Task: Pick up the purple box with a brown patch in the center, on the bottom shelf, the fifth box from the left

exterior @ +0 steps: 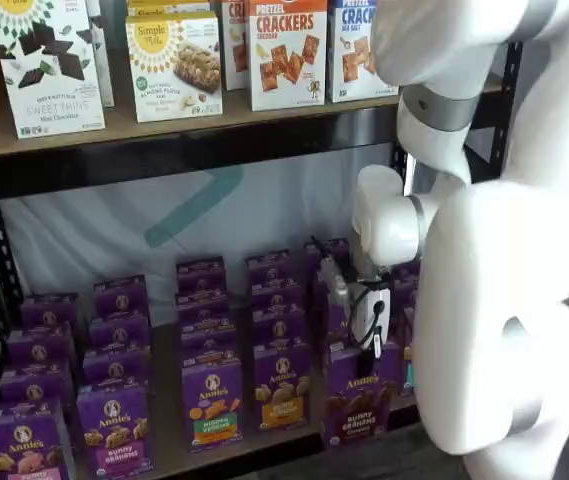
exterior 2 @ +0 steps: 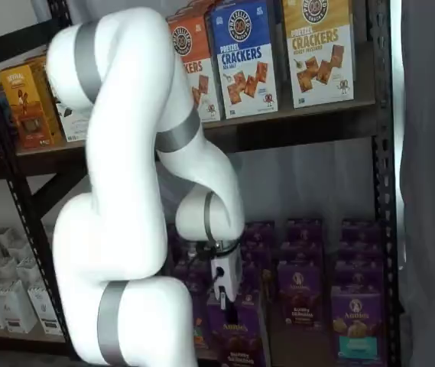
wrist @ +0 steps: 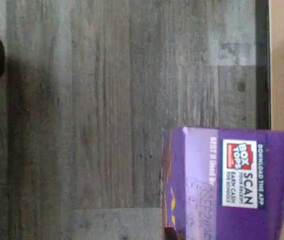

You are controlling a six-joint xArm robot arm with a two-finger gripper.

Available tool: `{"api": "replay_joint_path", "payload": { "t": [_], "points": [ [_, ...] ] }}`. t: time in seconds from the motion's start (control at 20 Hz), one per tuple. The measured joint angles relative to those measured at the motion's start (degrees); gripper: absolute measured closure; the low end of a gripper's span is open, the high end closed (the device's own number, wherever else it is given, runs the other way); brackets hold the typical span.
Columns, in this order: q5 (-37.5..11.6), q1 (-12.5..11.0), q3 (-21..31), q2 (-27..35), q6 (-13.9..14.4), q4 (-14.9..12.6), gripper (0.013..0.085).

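The purple box (exterior: 359, 405) with dark brown cookies on its front hangs under my gripper (exterior: 366, 350) at the front of the bottom shelf (exterior: 168, 405). In the wrist view its purple top (wrist: 231, 185) with a Box Tops label lies over the grey floor, out past the shelf's black front edge (wrist: 262, 65). My gripper is shut on the box from above. In a shelf view the gripper (exterior 2: 228, 304) and the box (exterior 2: 238, 334) sit low, partly behind the arm.
Rows of purple cartons fill the bottom shelf, one with an orange band (exterior: 282, 385) to the box's left and one with a teal band (exterior 2: 355, 321) to its right. Cracker boxes (exterior: 286, 50) stand on the higher shelf. My white arm (exterior: 504, 300) covers the shelf's right side.
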Motion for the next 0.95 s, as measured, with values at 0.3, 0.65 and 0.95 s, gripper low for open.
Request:
{"api": "replay_joint_path", "payload": {
  "t": [0.3, 0.65, 0.95],
  "points": [
    [6.4, 1.9, 4.6, -10.2, 3.5, -1.6, 0.0690],
    [17.2, 5.0, 7.3, -23.5, 5.2, 0.4, 0.0690],
    [26.1, 6.2, 6.4, -31.9, 6.1, 1.6, 0.0690]
  ]
}}
